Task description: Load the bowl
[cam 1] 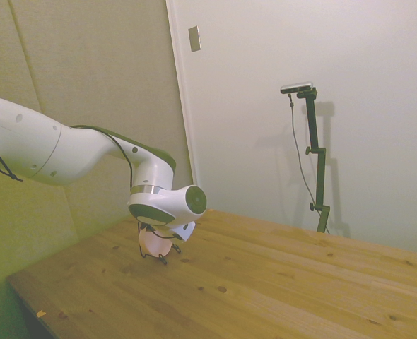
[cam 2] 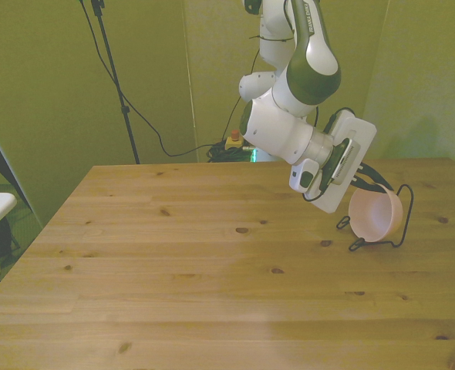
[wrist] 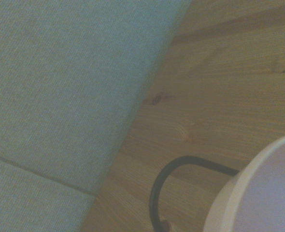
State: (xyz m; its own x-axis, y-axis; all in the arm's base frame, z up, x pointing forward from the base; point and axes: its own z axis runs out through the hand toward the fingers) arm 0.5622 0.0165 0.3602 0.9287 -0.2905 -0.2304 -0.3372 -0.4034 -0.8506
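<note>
The pale pink bowl [cam 2: 375,216] stands on its edge in a thin black wire rack [cam 2: 406,210] at the front view's right, its hollow facing the front view's left. My gripper [cam 2: 375,183] sits right at the bowl's upper rim, reaching sideways from the tilted white hand. In the side view the bowl [cam 1: 154,244] and the rack's feet [cam 1: 160,258] show just under the wrist, which hides the gripper. The wrist view catches the bowl's rim [wrist: 263,193] and a curved rack wire [wrist: 181,163] from close by.
The wooden table [cam 2: 197,262] stretches wide toward the front view's left and front. A padded wall panel [wrist: 70,92] runs close behind the rack. Cables and a small red-topped device [cam 2: 233,139] sit beside my base past the far edge.
</note>
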